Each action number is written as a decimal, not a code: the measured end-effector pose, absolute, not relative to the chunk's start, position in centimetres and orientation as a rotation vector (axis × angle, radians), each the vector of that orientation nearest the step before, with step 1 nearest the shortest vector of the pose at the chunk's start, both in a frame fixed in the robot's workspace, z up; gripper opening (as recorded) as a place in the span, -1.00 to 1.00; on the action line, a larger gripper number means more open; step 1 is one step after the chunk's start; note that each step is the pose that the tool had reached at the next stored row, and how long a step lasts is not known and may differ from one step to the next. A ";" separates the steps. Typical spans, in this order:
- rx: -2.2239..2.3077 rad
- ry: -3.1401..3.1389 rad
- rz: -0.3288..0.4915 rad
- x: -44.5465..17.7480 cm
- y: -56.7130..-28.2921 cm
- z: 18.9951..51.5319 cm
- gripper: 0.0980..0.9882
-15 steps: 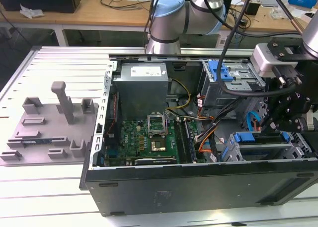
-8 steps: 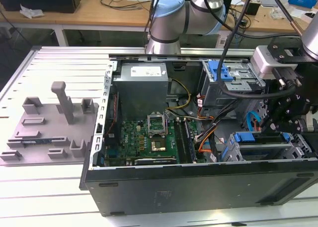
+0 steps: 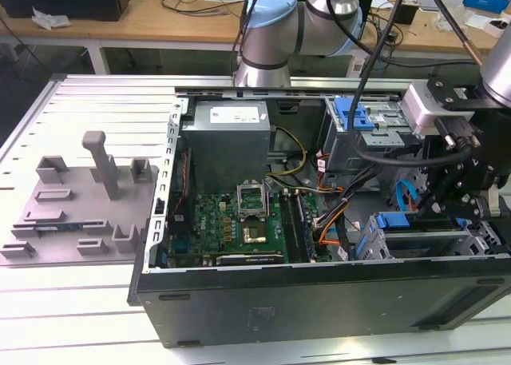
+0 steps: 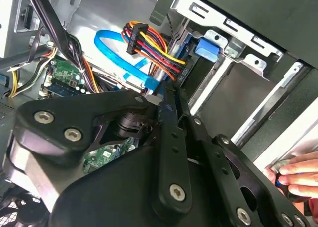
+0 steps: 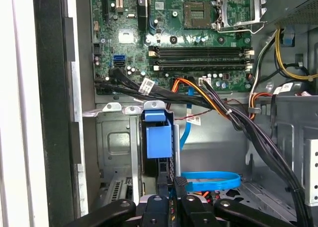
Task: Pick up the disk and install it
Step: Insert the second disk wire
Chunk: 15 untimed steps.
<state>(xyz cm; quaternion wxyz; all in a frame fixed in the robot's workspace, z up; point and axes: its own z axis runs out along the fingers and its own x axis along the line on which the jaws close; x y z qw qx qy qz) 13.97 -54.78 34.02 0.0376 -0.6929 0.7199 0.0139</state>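
Observation:
The disk (image 5: 158, 137) stands on edge in a slot of the metal drive cage (image 5: 117, 147), its blue bracket facing the first wrist view. In the exterior view the blue bracket end of the disk (image 3: 393, 220) shows at the near right corner of the open computer case (image 3: 319, 301). My gripper (image 5: 172, 183) hangs straight over the disk's near end with its fingers nearly shut. In the second wrist view my gripper (image 4: 174, 95) ends beside the disk's dark edge (image 4: 191, 73). I cannot tell whether they touch.
A light blue flat cable (image 5: 211, 180) loops next to the cage, and a black cable bundle (image 5: 248, 132) crosses the case. The motherboard (image 3: 239, 221) lies toward the exterior view's left. A hand (image 4: 298, 176) is out beyond the case. A grey fixture (image 3: 80, 197) sits outside.

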 end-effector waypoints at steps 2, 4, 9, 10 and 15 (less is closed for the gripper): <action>-2.130 2.208 0.041 14.0 -54.8 33.8 -0.86; -2.132 2.204 0.047 14.0 -54.8 33.4 -0.86; -2.134 2.206 0.043 14.0 -54.2 37.6 -0.70; -2.134 2.206 0.043 14.0 -54.1 37.9 -0.70; -2.134 2.206 0.043 14.0 -54.0 38.1 -0.98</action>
